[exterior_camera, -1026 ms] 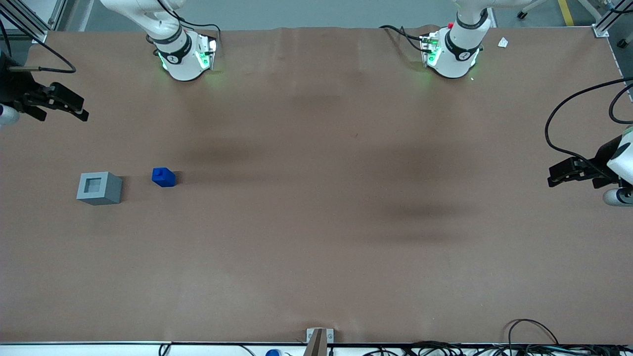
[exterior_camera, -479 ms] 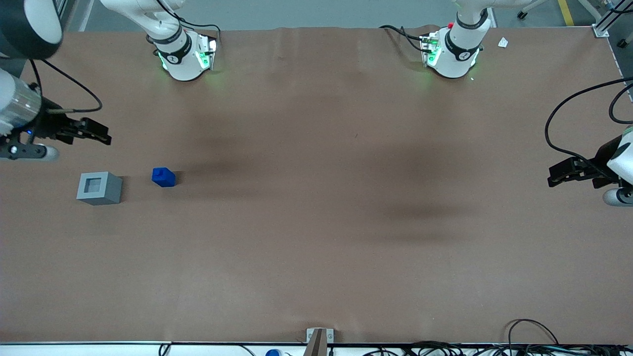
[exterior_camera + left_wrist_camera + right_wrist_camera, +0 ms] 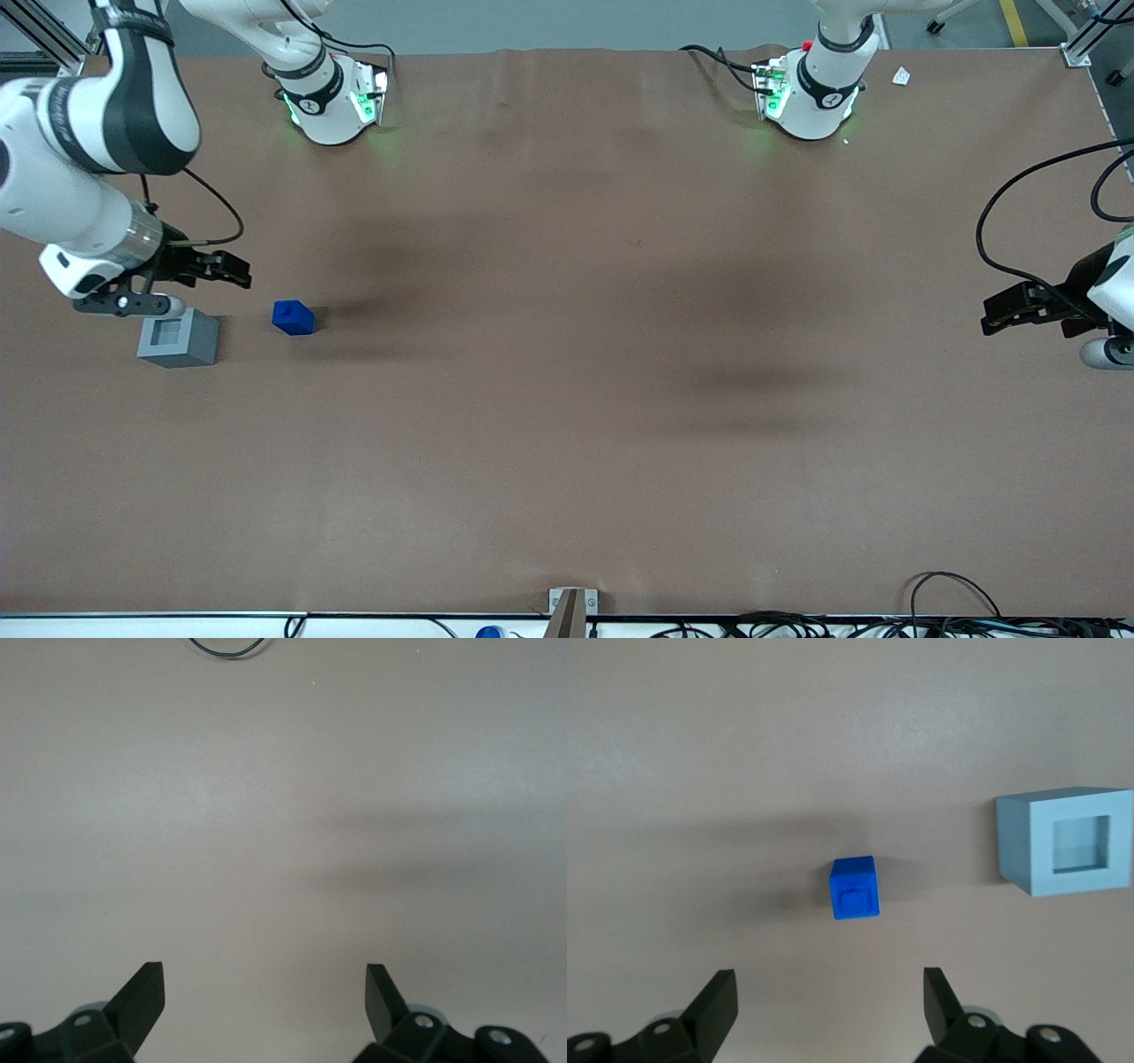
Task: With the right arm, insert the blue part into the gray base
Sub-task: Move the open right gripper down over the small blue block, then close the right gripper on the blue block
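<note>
The blue part (image 3: 293, 317) is a small bright-blue block on the brown table, standing apart from the gray base (image 3: 178, 338), a light-gray cube with a square recess in its top. My right arm's gripper (image 3: 234, 271) hangs open and empty above the table, a little farther from the front camera than both, between them sideways. In the right wrist view the blue part (image 3: 856, 888) lies ahead of the open gripper (image 3: 830, 992), with its stub face showing, and the gray base (image 3: 1066, 851) sits off to one side. Nothing is between the fingers.
The brown table (image 3: 567, 399) stretches wide toward the parked arm's end. Both arm bases (image 3: 332, 102) stand at the edge farthest from the front camera. Cables (image 3: 948, 611) lie along the near edge.
My right arm has come straight down toward the table, bringing the gripper close to the blue part and gray base. Neither object has moved.
</note>
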You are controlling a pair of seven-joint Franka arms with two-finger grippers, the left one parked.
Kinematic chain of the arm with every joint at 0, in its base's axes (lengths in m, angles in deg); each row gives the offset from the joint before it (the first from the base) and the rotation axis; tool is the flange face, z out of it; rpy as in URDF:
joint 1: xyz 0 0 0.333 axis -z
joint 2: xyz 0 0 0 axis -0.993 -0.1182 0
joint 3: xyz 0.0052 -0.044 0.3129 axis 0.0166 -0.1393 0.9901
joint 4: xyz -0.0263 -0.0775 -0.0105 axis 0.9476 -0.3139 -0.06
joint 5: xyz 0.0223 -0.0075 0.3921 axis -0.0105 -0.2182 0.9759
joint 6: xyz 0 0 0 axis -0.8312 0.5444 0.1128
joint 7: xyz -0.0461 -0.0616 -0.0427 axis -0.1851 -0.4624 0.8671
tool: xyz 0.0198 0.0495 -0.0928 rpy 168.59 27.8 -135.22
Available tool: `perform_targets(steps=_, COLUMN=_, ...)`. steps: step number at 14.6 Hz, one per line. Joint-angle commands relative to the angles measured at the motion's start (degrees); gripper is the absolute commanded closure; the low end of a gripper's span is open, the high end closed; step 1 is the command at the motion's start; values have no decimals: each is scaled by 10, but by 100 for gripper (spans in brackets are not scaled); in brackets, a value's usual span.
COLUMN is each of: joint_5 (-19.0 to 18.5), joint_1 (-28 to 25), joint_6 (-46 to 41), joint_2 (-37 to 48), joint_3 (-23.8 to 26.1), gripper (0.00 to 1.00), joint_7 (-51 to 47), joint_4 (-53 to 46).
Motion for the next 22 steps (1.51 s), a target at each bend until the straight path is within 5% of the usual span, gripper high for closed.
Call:
perform_targets(steps=1, joint_5=-4, joint_1=-2, joint_6=62, joint_2=9, joint_3=0, gripper=12, joint_7=-3, joint_4=59)
perform_targets(steps=17, joint_5=-8, joint_1=5, joint_6=265, joint_2=-139, joint_3=0, gripper=23, joint_7=8, joint_4=131)
perform_targets(steps=19, joint_5=-8, joint_1=7, joint_6=266, joint_2=-144, joint_3=0, gripper=34, joint_7=8, joint_4=130)
perform_targets(steps=22, joint_5=-8, joint_1=19, joint_6=260, joint_2=-142, joint_3=0, gripper=65, joint_7=8, joint_4=128)
